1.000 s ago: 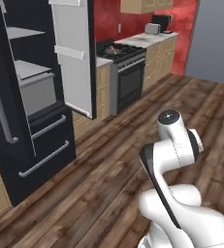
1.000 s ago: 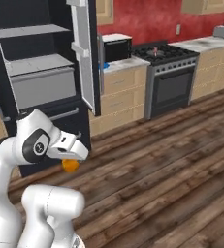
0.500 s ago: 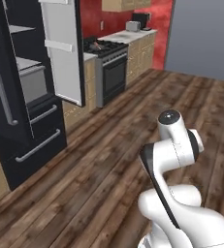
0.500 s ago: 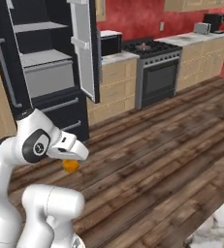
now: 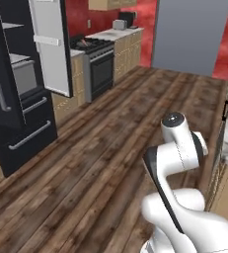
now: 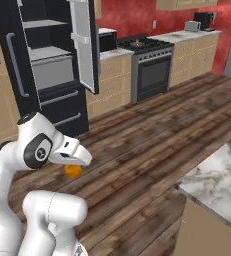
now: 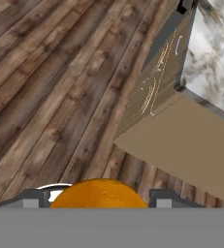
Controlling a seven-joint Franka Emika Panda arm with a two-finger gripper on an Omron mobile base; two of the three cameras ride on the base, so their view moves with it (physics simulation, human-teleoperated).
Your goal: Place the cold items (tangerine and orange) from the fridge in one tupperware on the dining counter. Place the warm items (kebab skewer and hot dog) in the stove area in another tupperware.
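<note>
Fingers (image 7: 164,199) of the gripper (image 7: 98,199) stand well spread, one on each side of the orange fruit (image 7: 98,194), which sits between them and fills the gap, so I read it as gripped; whether it is the tangerine or the orange I cannot tell. In the right base view I see the same fruit (image 6: 73,171) tucked just under the white hand, hanging above the wood floor (image 6: 152,145). Against a second ago, the whole scene has swung across both base views, so the base has turned and not the things: the black fridge (image 5: 17,99) with its open white door (image 5: 49,47) and the stove (image 5: 98,64) have slid toward the left in the left base view, a grey wall panel (image 5: 189,34) has come into sight at the far end, and a marble-topped counter (image 6: 217,180) has entered at the lower right of the right base view. The arm itself looks as it did, and the fruit sits under the hand as before. I see the arm folded in close over the base, elbow high, the hand kept low and near the body, pointing down at the floor. In the hand view, the counter's marble top (image 7: 215,53) and tan side panel (image 7: 191,150) lie ahead, well apart from the fruit.
</note>
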